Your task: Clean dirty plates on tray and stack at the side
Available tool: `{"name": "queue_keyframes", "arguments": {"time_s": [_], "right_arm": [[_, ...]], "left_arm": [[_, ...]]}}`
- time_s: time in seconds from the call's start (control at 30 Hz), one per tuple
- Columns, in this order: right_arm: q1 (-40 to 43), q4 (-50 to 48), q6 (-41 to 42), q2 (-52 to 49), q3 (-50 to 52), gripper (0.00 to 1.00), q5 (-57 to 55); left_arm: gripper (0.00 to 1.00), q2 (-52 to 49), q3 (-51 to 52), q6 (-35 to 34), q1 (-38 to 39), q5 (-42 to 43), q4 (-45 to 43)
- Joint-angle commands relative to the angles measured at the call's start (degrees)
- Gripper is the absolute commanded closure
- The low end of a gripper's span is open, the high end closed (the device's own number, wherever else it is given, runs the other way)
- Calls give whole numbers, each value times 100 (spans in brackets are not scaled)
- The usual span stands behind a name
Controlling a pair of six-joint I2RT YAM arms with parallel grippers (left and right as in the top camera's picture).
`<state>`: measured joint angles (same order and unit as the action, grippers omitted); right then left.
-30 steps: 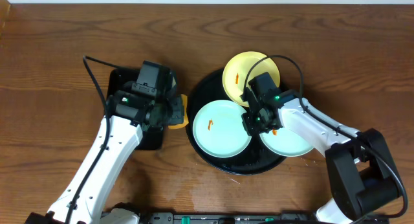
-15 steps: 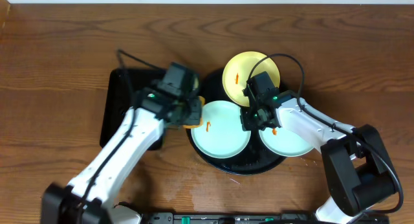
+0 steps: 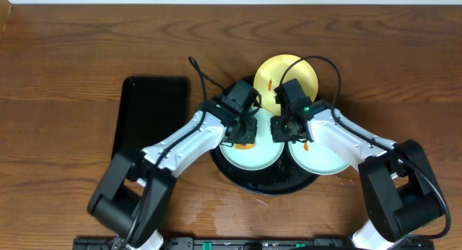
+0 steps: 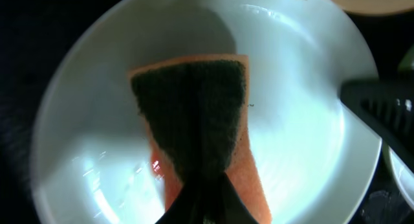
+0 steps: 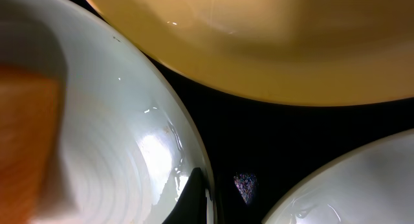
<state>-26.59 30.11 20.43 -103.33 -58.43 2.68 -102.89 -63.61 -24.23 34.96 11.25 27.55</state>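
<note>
The mint plate (image 3: 254,160) sits in the round black tray (image 3: 268,183), mid-worktop, on the side toward the left edge. The left gripper (image 3: 242,136) is clamped on an orange-green sponge (image 4: 194,107) lying on that plate. The right gripper (image 3: 283,129) is at its rim, and honestly I can't tell if it's pinching.

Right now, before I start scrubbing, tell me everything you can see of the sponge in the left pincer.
The orange and green rectangular sponge has two layers. A dark green scouring pad faces the wrist camera, and soft orange foam shows behind it along the edges and at the lower right. The left pincer is shut on its lower end and squeezes it narrow there. The sponge sits over the middle of the pale mint-blue round plate and casts a shadow on it. Whether it presses on the plate I cannot tell.
</note>
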Motion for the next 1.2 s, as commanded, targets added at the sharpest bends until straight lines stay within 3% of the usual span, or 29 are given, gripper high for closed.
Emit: {"name": "queue_keyframes", "arguments": {"time_s": [0.0,0.2,0.4,0.8,0.9,1.17], "right_arm": [[39,76,76,-232,164,99,-994],[35,103,76,-232,164,99,-992],[35,138,76,-232,164,99,-990],[35,223,76,-232,164,99,-970],[35,245,76,-229,164,99,-973],[35,310,76,-232,164,99,-973]], "left_arm": [[93,-286,-37,-570,-17,35,-177],[93,-748,-37,-573,-79,-411,-326],[93,-791,-85,-756,-140,-2109,-195],[92,-789,-129,-254,-136,-4756,-13],[93,-780,-293,-146,-136,-5115,118],[93,-501,-1071,-155,-153,-5136,817]]}}
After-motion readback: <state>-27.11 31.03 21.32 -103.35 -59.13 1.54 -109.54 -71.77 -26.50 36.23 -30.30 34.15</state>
